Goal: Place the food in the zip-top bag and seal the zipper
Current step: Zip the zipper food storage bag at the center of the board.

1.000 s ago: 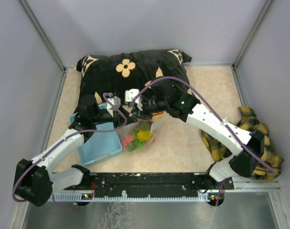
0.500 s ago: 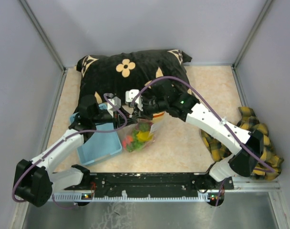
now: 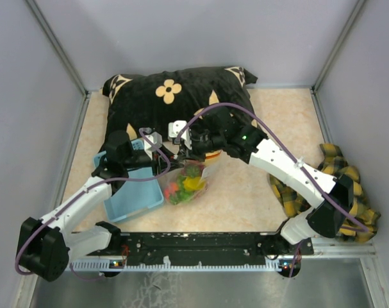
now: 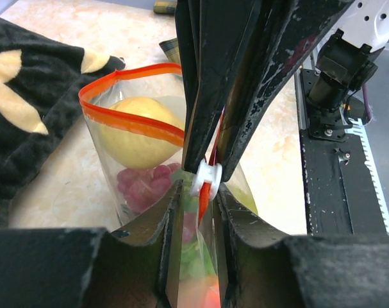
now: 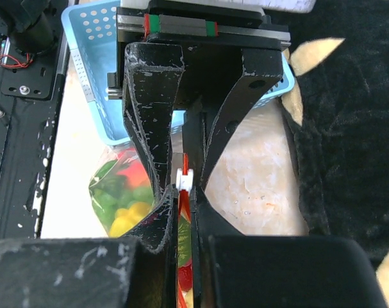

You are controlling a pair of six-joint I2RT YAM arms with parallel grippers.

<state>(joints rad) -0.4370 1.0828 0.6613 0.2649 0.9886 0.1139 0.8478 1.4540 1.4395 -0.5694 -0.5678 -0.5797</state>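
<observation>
Looking down from above, the top camera showed a beige speckled tabletop closed in by plain grey walls. A black cushion with cream flowers lay at the far side. A light blue basket sat at the near left, and a yellow-and-black plaid cloth lay at the right edge. The zip-top bag, holding toy fruits, stood just right of the basket and near of the cushion. The left gripper and the right gripper met at its top from opposite sides. Their tips were too small and dark in that view to tell apart.

From the left wrist, the zipper looped open on the left of the view, above a yellow toy fruit and a purple grape bunch. The right gripper's fingers were pressed together on the zipper at a small white piece. The left gripper's own fingers stood a little apart, with the bag's film running between them. The fruit lower down was blurred.

From the right wrist, that gripper's own fingers pinched the red strip, and the left gripper's fingers straddled it just beyond. Part of the bag showed beside the basket; the rest was hidden behind the fingers.
</observation>
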